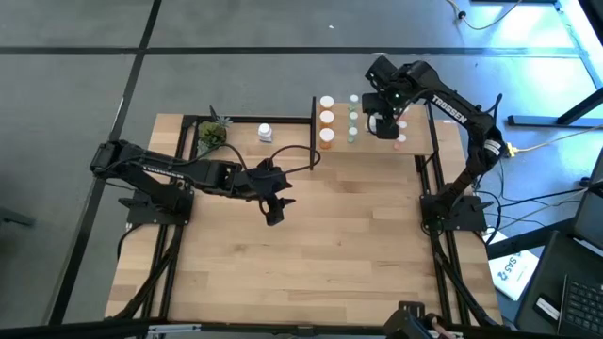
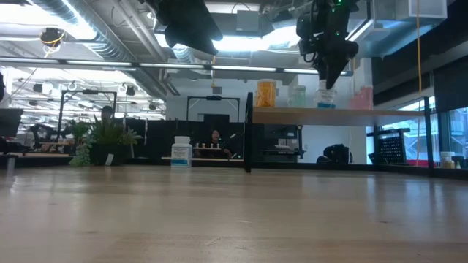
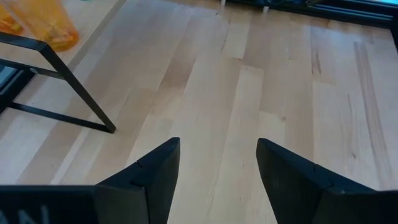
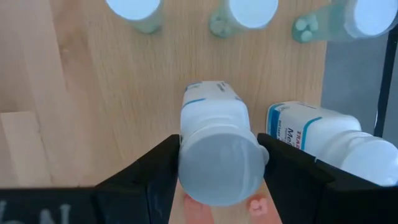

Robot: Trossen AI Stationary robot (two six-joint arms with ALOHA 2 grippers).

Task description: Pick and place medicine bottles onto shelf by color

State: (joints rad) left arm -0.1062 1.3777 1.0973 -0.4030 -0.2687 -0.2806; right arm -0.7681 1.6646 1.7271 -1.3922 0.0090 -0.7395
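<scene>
**Right jaws clamped on a white bottle at the shelf; left jaws open and empty**

Nearest the front, high over the table (image 1: 311,254): left gripper (image 3: 218,144), jaws parted to a middling gap, holding nothing, touching nothing. Beneath them only pale wood planks with a fine straight grain and a smooth finish.

Farther back on the same table, near its rear edge: one small green potted plant (image 1: 213,135) with spiky leaves. Just beside it, standing upright and alone, a third white bottle (image 1: 266,133), round, white-capped, with a blue-printed label.

Farthest back, at the rear right: the shelf (image 2: 307,115), a rectangular light-wood board raised on a thin black metal frame. On it, by colour:
- orange bottles (image 1: 326,120): three, translucent, white-capped, in a row along the edge nearest the plant;
- green bottles (image 1: 353,118): three, pale and translucent, in a row next to the orange ones;
- white bottle (image 4: 214,118): one, opaque plastic, round white cap up, caught between the jaws of the right gripper (image 1: 384,124), which press on both sides of the cap, the body reaching down to the board;
- second white bottle (image 4: 311,134): one, same make, just beside the gripped one and free of the jaws;
- pinkish-red bottles (image 2: 362,97): beyond the white pair, partly hidden by the arm, number not clear.
</scene>
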